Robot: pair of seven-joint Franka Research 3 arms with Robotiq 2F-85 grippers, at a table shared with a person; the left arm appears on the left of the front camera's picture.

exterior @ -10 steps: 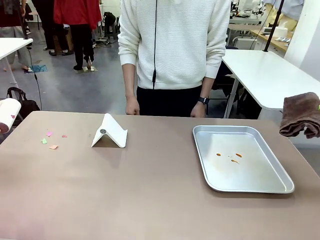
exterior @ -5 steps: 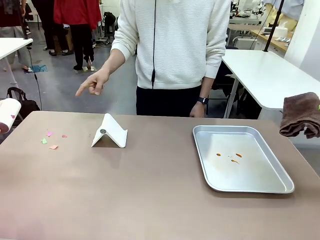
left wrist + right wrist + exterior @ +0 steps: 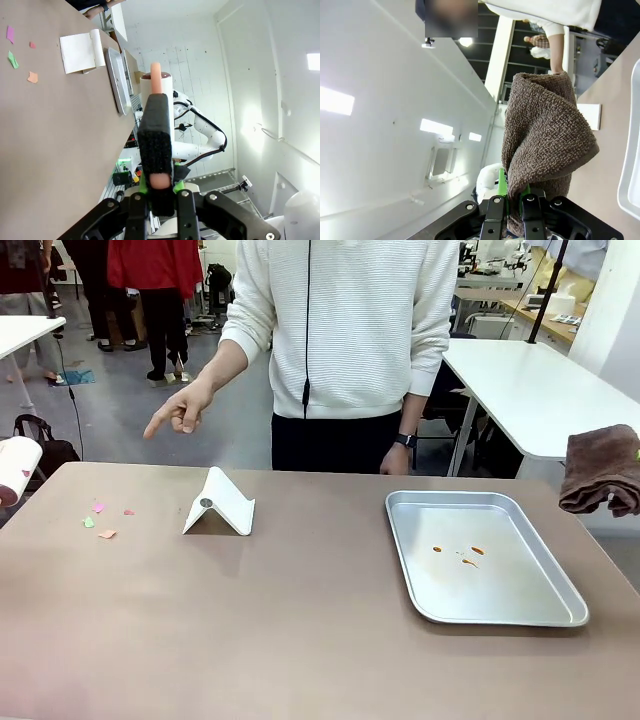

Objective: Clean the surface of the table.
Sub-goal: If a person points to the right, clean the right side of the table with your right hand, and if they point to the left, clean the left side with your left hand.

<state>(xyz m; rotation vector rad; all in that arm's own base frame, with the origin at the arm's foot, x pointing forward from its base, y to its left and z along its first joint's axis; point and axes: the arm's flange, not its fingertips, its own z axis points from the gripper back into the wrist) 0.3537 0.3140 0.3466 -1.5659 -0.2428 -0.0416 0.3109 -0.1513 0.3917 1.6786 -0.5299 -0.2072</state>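
my left gripper (image 3: 161, 194) is clamped tight on the pink handle of a white roller (image 3: 156, 82), which looks like the sticky lint kind; my right gripper (image 3: 516, 202) is closed just as tight on a folded brown towel (image 3: 545, 140)

the table (image 3: 300, 630) lies straight in front of me, its long axis running left to right, with both my tools hanging just off its two short ends: roller at the left end, towel at the right

what matters is the mess on the top, a small cluster of coloured paper scraps (image 3: 102, 520) at the far left, well apart from the towel and near the roller, so i judge my left arm is the nearer one for them

the person's hand (image 3: 178, 410) hovers above the far edge with a finger pointing down toward that same corner

the top itself is plain matte brown and otherwise looks dry and unmarked

a white folded stand (image 3: 222, 505) sits just right of the scraps, and a metal tray (image 3: 520, 585) with a few orange spots (image 3: 462, 554) lies on the right half, closer to the towel
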